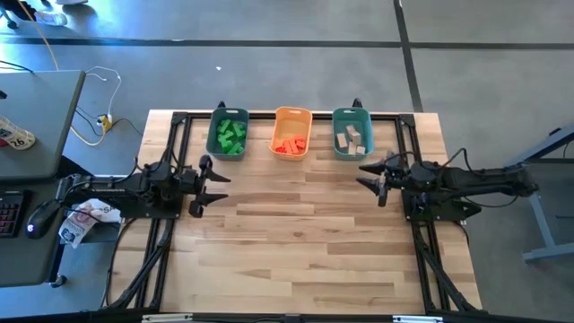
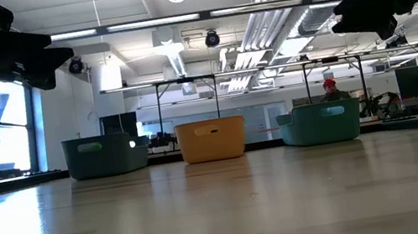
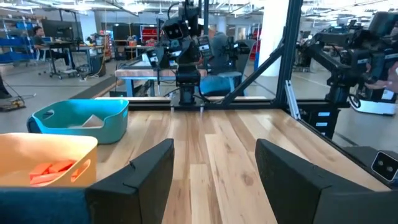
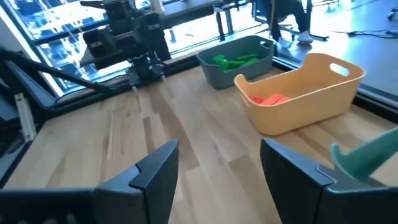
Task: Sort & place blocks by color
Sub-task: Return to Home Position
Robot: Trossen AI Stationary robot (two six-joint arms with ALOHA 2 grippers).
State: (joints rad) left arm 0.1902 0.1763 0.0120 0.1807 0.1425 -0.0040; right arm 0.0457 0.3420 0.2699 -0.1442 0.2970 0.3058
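Nearest lies the front of the wooden table [image 1: 296, 247]. Farther in, short of the orange bin [image 1: 292, 111] at the table's far edge, the left gripper [image 1: 220, 187] hangs well off to that bin's left and the right gripper [image 1: 363, 176] well off to its right, each facing the other with jaws spread and nothing between them. The red-orange blocks [image 1: 289, 145] lie inside the orange bin, the green blocks [image 1: 230, 136] in the green bin [image 1: 212, 135] just left of it, the tan blocks [image 1: 352, 139] in the teal bin [image 1: 352, 112] just right of it.
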